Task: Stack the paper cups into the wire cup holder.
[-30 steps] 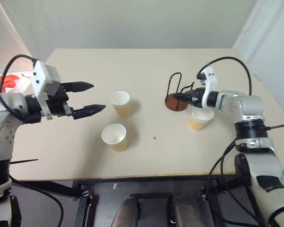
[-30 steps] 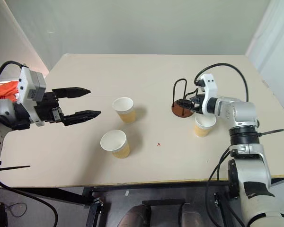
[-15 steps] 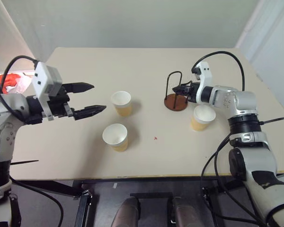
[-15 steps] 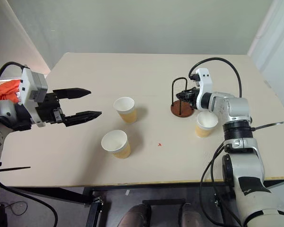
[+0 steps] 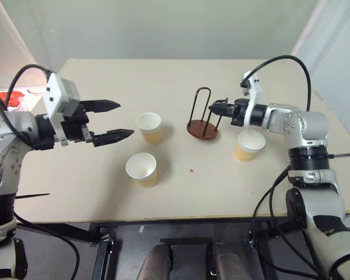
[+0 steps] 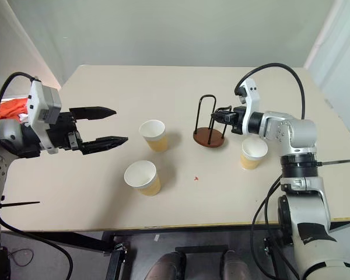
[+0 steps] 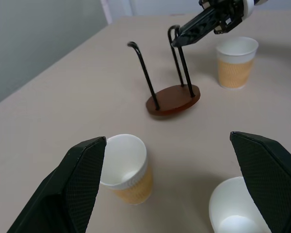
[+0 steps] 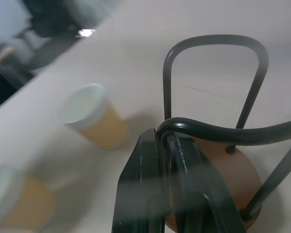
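The right gripper [image 5: 215, 108], jaws clamped on a wire loop of the tilted wire cup holder [image 5: 202, 119] at tabletop [image 5: 163, 76] centre, should set it flat beside the paper cup [image 5: 248, 144] at its four o'clock, while the left gripper [image 5: 118, 120] waits wide.

My two eye views look forward and down from above my arms onto the desk [image 5: 105, 192], both sharing its whole top. My left wrist view looks low across the desk toward the wire cup holder [image 7: 172, 99] at middle range. My right wrist view sits very close to that holder, facing along my jaws.
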`<move>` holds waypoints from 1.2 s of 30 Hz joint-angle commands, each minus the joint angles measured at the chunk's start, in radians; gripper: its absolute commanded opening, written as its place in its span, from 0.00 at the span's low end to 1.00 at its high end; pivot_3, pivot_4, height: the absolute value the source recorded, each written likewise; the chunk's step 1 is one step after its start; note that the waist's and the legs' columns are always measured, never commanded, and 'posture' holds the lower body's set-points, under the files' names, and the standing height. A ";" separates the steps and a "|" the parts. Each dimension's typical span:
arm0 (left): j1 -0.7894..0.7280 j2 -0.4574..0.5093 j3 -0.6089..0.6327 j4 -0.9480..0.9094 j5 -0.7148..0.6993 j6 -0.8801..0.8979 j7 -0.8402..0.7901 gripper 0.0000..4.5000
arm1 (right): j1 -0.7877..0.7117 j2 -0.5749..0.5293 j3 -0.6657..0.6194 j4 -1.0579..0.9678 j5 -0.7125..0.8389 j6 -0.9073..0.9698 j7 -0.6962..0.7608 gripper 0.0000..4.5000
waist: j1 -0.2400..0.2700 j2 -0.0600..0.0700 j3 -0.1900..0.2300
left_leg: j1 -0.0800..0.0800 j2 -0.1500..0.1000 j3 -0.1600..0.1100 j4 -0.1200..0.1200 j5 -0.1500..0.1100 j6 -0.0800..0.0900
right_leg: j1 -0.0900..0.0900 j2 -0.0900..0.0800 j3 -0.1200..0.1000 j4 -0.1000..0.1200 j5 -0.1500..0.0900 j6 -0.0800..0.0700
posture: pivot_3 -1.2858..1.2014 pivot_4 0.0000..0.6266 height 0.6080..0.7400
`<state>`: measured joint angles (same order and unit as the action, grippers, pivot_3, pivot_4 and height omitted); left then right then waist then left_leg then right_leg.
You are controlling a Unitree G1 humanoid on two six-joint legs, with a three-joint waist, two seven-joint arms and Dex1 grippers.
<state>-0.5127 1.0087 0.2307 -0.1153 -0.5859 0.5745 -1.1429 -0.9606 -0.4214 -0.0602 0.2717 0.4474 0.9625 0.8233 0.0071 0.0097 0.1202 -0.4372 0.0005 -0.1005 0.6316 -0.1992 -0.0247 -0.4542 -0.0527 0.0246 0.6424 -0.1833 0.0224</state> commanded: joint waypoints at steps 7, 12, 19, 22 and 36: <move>-0.050 0.050 -0.025 -0.051 -0.053 0.005 -0.140 1.00 | 0.183 -0.177 0.105 -0.469 0.125 -0.032 0.235 0.01 | 0.002 -0.001 0.000 | 0.000 0.000 -0.001 0.001 0.000 0.000 | 0.002 0.000 -0.001 0.000 0.000 0.000 | 0.52 0.24 1.00; -0.019 0.068 -0.035 -0.115 -0.119 0.049 -0.226 1.00 | 0.255 -0.211 0.186 -0.546 0.065 -0.176 0.276 0.01 | -0.004 -0.001 0.000 | 0.001 0.000 -0.001 0.001 0.003 0.000 | 0.002 0.000 0.000 0.000 0.000 0.000 | 0.52 0.24 1.00; 0.029 0.082 -0.023 -0.154 -0.141 0.078 -0.227 1.00 | 0.280 -0.214 0.218 -0.534 0.052 -0.259 0.315 0.01 | -0.005 -0.002 -0.001 | 0.001 0.000 -0.001 0.001 0.007 0.001 | 0.003 0.000 0.000 0.001 0.000 0.000 | 0.52 0.24 1.00; 0.038 0.081 -0.023 -0.163 -0.144 0.080 -0.219 1.00 | 0.290 -0.225 0.234 -0.521 0.035 -0.301 0.337 0.01 | -0.004 -0.002 -0.001 | 0.001 0.000 -0.001 0.001 0.007 0.001 | 0.003 0.000 0.001 0.000 0.000 0.000 | 0.52 0.24 1.00; 0.030 0.072 -0.047 -0.177 -0.130 0.076 -0.187 1.00 | 0.309 -0.322 0.321 -0.451 -0.052 -0.407 0.500 0.65 | -0.002 -0.003 -0.001 | 0.001 0.000 0.000 0.001 0.006 0.001 | 0.003 0.000 0.001 0.000 0.000 0.000 | 0.52 0.24 1.00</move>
<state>-0.4610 1.0766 0.1790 -0.2761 -0.7146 0.6556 -1.3405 -0.6465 -0.7111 0.2621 -0.1640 0.4139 0.5876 1.2903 0.0046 0.0071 0.1188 -0.4361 0.0006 -0.1009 0.6327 -0.1934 -0.0237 -0.4513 -0.0525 0.0252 0.6421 -0.1832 0.0229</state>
